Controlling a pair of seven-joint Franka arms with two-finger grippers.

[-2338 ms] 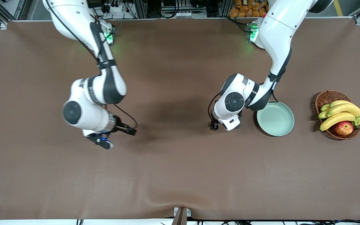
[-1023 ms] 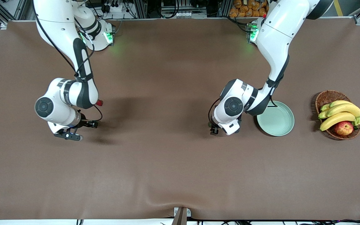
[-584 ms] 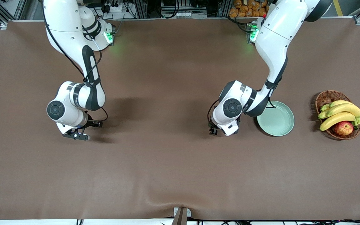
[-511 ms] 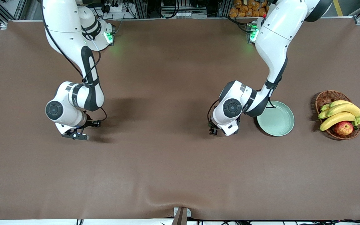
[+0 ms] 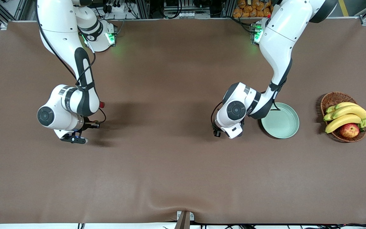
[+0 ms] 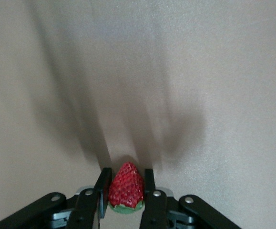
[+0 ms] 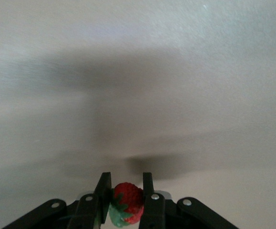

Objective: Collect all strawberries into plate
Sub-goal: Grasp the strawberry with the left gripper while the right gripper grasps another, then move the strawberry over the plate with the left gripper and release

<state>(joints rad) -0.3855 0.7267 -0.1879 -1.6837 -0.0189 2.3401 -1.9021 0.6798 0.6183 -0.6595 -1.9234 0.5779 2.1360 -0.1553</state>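
Observation:
My left gripper (image 6: pixel 126 171) is shut on a red strawberry (image 6: pixel 126 191) whose tip points out past the fingertips. In the front view its hand (image 5: pixel 231 129) hangs low over the brown table, beside the pale green plate (image 5: pixel 281 124), which holds nothing. My right gripper (image 7: pixel 126 175) is shut on another strawberry (image 7: pixel 128 202) with a green leafy top. Its hand (image 5: pixel 66 132) is low over the table toward the right arm's end. A third strawberry (image 5: pixel 101 104) lies on the table, peeking out beside the right arm's wrist.
A wicker basket (image 5: pixel 331 99) with bananas (image 5: pixel 345 115) and an apple (image 5: pixel 349 130) stands toward the left arm's end, beside the plate. The brown cloth (image 5: pixel 183 178) has a ripple at its edge nearest the front camera.
Both grippers have shut on their strawberries. The right arm moved sideways and came down lower over the table. The left arm hardly moved.

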